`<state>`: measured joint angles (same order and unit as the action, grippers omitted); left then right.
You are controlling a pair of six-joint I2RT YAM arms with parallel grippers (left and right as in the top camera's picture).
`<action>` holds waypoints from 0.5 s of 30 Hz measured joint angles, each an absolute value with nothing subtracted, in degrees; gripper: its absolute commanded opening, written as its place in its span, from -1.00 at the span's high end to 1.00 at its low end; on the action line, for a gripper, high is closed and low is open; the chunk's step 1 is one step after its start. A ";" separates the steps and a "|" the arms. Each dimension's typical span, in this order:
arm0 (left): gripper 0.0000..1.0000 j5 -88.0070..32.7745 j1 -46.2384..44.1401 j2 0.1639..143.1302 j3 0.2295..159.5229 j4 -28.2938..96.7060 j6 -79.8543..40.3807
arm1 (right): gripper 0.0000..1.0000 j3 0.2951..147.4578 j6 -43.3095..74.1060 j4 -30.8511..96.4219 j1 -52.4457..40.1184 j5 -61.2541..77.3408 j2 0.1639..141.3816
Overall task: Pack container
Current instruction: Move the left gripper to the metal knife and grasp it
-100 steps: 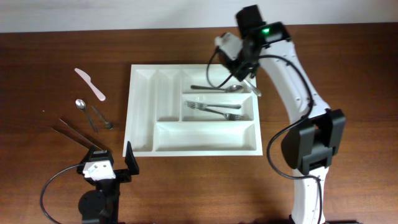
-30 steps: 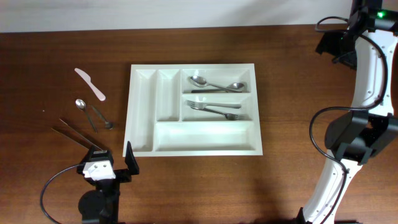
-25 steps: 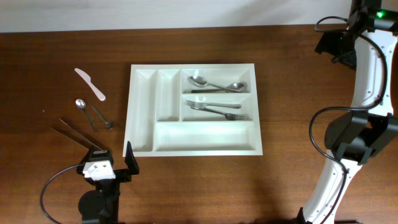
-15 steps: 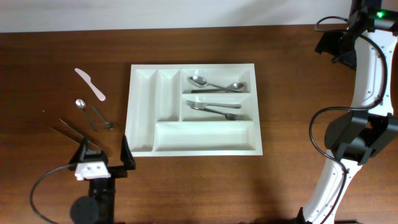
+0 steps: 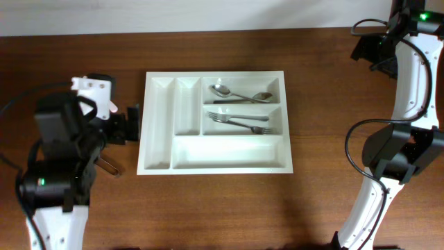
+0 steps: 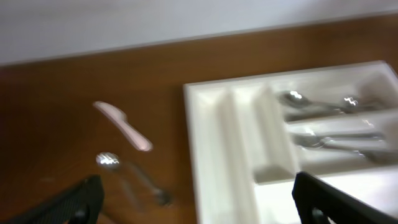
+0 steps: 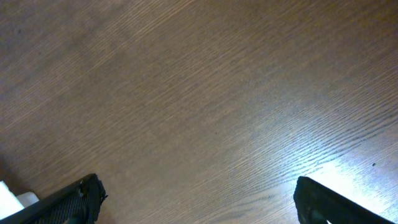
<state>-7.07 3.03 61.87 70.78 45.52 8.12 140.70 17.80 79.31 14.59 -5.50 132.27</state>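
Packing container [image 5: 229,153]: left end effector [image 6: 199,202] & right end effector [image 7: 199,202] both spread, nothing held.
We see it flat, centre of surface [image 5: 208,208]; upper-right compartment has 2 spoons [image 5: 243,93], the one below 2 forks [image 5: 239,122], other 3 bare. We judge it stiff, light, slick plastic, so pinch a rim wall if shifting. Pink knife [image 6: 123,126] & small spoon [image 6: 109,160] lie loose left of it.
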 measured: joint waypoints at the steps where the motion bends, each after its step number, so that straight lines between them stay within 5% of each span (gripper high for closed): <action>1: -0.99 -9.69 3.03 63.20 71.29 47.22 8.12 | -0.98 140.70 17.80 79.31 14.59 -5.50 132.27; 9: -0.99 -25.65 3.01 71.81 71.48 49.23 7.70 | -0.98 140.70 17.78 79.31 14.59 -5.50 132.27; 15: -0.99 0.93 5.15 77.01 71.81 54.37 -16.27 | -0.98 140.70 17.80 79.31 14.59 -5.50 132.27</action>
